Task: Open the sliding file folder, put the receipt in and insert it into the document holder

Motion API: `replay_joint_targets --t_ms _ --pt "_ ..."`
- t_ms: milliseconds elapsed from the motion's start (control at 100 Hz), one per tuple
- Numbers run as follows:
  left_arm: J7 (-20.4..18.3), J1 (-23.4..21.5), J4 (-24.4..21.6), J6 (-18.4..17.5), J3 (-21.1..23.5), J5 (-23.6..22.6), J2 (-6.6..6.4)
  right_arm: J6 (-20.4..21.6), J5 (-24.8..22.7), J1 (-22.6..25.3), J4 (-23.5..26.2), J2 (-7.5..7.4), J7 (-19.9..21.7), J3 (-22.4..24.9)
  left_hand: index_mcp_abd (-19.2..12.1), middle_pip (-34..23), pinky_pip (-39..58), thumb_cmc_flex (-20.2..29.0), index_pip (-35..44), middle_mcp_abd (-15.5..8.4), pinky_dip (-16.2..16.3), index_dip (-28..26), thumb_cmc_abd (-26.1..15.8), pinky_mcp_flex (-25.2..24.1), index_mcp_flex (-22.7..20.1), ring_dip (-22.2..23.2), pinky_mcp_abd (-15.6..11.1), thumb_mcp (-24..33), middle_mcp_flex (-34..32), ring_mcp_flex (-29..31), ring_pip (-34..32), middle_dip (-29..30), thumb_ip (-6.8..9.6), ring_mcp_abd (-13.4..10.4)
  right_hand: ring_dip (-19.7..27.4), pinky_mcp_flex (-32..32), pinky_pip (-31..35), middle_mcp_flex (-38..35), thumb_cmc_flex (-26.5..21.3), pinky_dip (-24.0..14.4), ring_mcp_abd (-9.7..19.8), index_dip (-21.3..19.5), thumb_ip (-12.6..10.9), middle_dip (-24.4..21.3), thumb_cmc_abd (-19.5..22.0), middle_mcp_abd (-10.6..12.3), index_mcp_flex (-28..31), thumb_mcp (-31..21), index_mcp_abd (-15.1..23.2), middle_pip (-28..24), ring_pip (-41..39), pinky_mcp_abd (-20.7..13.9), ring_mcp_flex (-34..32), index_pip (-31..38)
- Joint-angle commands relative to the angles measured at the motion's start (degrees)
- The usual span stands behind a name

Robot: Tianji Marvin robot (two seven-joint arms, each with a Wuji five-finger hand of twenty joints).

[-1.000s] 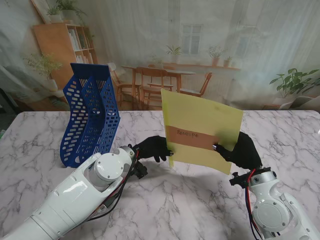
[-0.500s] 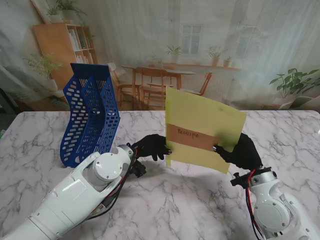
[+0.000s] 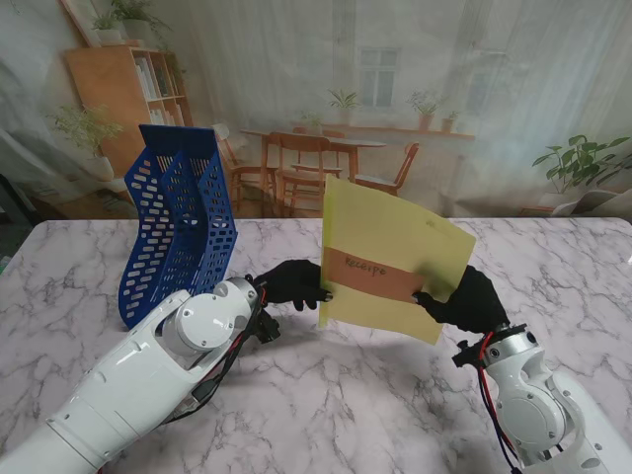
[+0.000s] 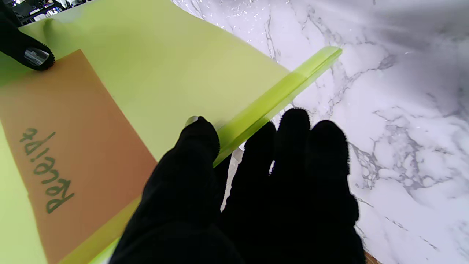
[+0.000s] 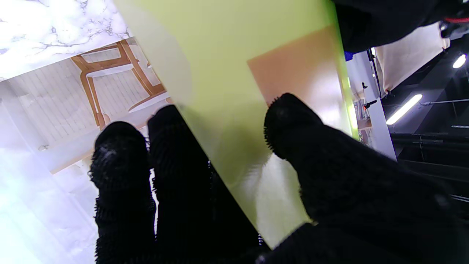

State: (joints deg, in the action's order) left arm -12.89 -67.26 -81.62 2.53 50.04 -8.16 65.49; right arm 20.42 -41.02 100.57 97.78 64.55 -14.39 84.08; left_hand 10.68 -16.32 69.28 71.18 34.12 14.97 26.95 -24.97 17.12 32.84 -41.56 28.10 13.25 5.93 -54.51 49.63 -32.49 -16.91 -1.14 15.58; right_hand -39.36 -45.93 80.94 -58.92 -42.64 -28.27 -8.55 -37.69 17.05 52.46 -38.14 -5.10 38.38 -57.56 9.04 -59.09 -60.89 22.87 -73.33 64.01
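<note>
Folder (image 3: 393,259) upright above table (image 3: 346,395), right of blue holder (image 3: 178,225), well apart. Left hand (image 3: 292,281) pinches spine edge, right hand (image 3: 466,300) grips opposite edge. Receipt (image 3: 375,274) inside.

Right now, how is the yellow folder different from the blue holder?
The yellow folder is a flat, solid sheet; the blue document holder is curved and full of holes. The folder is held up off the table by the left hand and right hand; the holder stands on the marble table with nothing touching it. The folder has the brown receipt inside. Both stand roughly upright.
</note>
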Motion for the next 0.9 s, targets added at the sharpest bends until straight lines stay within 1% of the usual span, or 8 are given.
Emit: replay_joint_targets --t_ms 0,130,240,390,570,710,770,890 --pt "-1.2 1.0 -0.9 -0.5 -0.1 -0.4 -0.12 -0.7 -1.2 0.0 -0.5 -0.17 0.4 -0.5 -0.6 -1.1 1.2 2.1 2.1 -3.2 0.0 -0.1 -4.0 -1.4 -3.6 -0.6 -1.1 -1.2 -3.4 -0.2 0.1 0.7 2.21 0.7 -1.1 -1.0 1.7 -0.6 -5.6 -1.0 0.2 -1.8 -3.0 0.3 3.8 -0.6 4.1 -7.3 5.9 -0.4 -4.3 1.5 -1.6 4.2" --pt "-1.1 1.4 -1.0 -0.8 -0.2 -0.5 -0.06 -1.2 -2.1 -0.2 -0.7 -0.39 0.8 -0.8 -0.7 -1.4 1.2 2.0 2.2 -3.2 0.2 -0.1 -4.0 -1.3 -3.8 -0.8 -1.3 -1.4 -3.7 0.1 0.0 1.1 2.30 0.2 -1.3 -1.2 1.9 -0.8 -5.5 -1.1 0.2 -1.8 -3.0 0.4 3.6 -0.6 4.3 -7.4 5.9 -0.3 -4.8 1.5 -1.6 4.2" --pt "-0.7 1.6 -1.1 -0.7 -0.1 -0.4 0.07 -1.6 -3.1 -0.3 -0.8 -0.55 0.9 -1.0 -1.1 -1.6 0.9 1.9 2.3 -3.7 0.2 -0.3 -4.3 -1.9 -3.6 -0.9 -1.4 -1.5 -3.5 -0.6 0.1 1.3 2.34 0.4 -1.5 -1.3 1.9 -1.0 -5.5 -1.2 0.2 -1.8 -3.0 0.4 3.6 -0.8 4.4 -7.5 5.7 -0.2 -5.2 1.5 -1.6 4.2" --pt "-1.0 2.0 -1.0 -0.8 -0.3 -0.1 0.11 -2.2 -4.2 -0.6 -1.3 -0.68 0.7 -1.5 -1.0 -2.1 1.0 2.0 2.6 -3.6 0.5 -0.8 -4.2 -1.8 -3.6 -0.7 -1.7 -1.6 -3.5 -0.6 -0.4 1.1 2.41 0.5 -1.7 -1.6 2.0 -1.0 -5.4 -1.3 0.4 -1.7 -2.9 0.5 3.6 -0.7 4.5 -7.5 5.8 -0.1 -5.6 1.3 -1.6 4.1" --pt "-0.9 2.1 -1.1 -0.8 -0.2 0.5 0.23 -3.1 -3.7 -0.7 -1.2 -0.80 1.9 -1.9 -0.9 -2.3 1.0 2.0 2.5 -3.5 0.6 -0.8 -4.2 -1.4 -3.6 -0.8 -1.7 -1.7 -3.5 -0.4 -0.5 1.1 2.45 0.4 -1.8 -1.6 2.0 -1.1 -5.5 -1.4 0.2 -1.8 -3.0 0.6 3.6 -1.0 4.5 -7.6 5.7 0.0 -5.8 1.6 -1.6 4.1" --pt "-0.8 2.1 -1.0 -1.0 0.0 0.6 0.25 -3.9 -4.1 -0.8 -1.1 -1.00 2.7 -2.1 -1.0 -2.3 0.9 2.1 2.4 -3.5 0.6 -0.8 -4.3 -1.4 -3.6 -0.8 -1.7 -1.7 -3.4 -0.4 -0.5 1.1 2.47 0.5 -1.9 -1.7 2.0 -1.2 -5.4 -1.5 0.1 -1.7 -3.0 0.6 3.4 -1.0 4.7 -7.7 5.5 0.0 -6.0 1.5 -1.6 4.0" --pt "-0.8 2.0 -1.1 -1.0 0.2 0.8 0.25 -4.1 -4.8 -1.0 -1.4 -1.03 2.4 -2.3 -1.0 -2.3 0.7 2.1 2.3 -3.5 0.5 -0.8 -4.4 -1.6 -3.5 -0.8 -1.5 -1.7 -3.2 -0.7 -0.4 1.1 2.47 0.7 -1.9 -1.7 2.0 -1.2 -5.4 -1.5 0.3 -1.7 -2.9 0.6 3.5 -1.0 4.7 -7.7 5.5 0.0 -6.1 1.6 -1.6 4.0" --pt "-0.7 2.0 -1.1 -1.3 0.2 0.8 0.28 -4.8 -3.5 -1.0 -1.3 -1.00 3.5 -2.5 -1.1 -2.6 0.8 2.1 2.3 -3.5 0.6 -1.0 -4.4 -1.6 -3.5 -0.8 -1.7 -1.8 -3.2 -0.6 -0.5 1.0 2.47 0.4 -1.8 -1.7 1.9 -1.2 -5.4 -1.5 0.1 -1.7 -2.9 0.7 3.5 -1.0 4.7 -7.7 5.4 0.1 -6.0 1.6 -1.5 4.0"
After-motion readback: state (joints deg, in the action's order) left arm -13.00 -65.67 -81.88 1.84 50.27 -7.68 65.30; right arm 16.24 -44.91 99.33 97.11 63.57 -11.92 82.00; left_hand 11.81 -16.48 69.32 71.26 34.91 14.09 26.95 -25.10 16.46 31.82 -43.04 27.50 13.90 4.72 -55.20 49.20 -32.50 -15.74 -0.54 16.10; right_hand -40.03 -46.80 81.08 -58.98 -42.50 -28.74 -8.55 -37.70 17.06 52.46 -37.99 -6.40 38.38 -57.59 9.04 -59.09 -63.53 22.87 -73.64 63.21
